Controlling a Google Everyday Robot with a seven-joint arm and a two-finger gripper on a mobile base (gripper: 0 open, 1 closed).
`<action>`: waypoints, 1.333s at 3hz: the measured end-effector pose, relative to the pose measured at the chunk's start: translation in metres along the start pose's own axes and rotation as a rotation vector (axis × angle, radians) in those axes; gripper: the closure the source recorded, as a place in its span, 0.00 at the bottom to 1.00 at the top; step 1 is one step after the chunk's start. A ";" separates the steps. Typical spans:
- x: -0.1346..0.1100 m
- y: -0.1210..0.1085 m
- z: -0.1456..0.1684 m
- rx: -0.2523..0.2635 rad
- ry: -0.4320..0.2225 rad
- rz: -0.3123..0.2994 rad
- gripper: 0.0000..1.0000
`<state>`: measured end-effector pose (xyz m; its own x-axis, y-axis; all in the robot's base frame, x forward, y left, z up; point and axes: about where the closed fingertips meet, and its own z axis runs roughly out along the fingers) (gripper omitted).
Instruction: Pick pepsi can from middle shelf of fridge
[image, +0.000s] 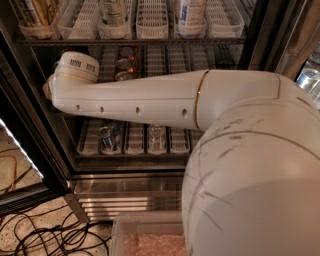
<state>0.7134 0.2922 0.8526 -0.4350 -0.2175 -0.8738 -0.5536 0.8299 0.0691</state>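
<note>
A reach into the fridge (130, 200) was judged in hand. The end effector was hidden past the wrist (75, 67) at 10 o'clock, over the middle shelf (155, 60); its state could not be told. The pepsi can was not seen, presumably masked by the wrist, left of reddish cans (124, 65). Next, a firm hold and a straight withdrawal would be called for. Cables (45, 235) were strewn on the floor (50, 220) at 7 o'clock.

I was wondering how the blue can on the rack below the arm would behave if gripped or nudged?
The blue can stands upright in a slotted lane, so a nudge would probably slide it, not roll it. Its smooth metal side may slip if gripped lightly. The gripper sits higher, at the left end of the arm.
</note>
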 end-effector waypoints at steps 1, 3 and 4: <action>0.000 0.001 -0.002 -0.015 -0.006 -0.002 0.92; 0.001 0.002 -0.032 -0.058 -0.015 -0.001 1.00; 0.001 0.003 -0.050 -0.088 -0.011 0.010 1.00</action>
<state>0.6764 0.2689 0.8761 -0.4329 -0.2032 -0.8782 -0.6099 0.7835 0.1194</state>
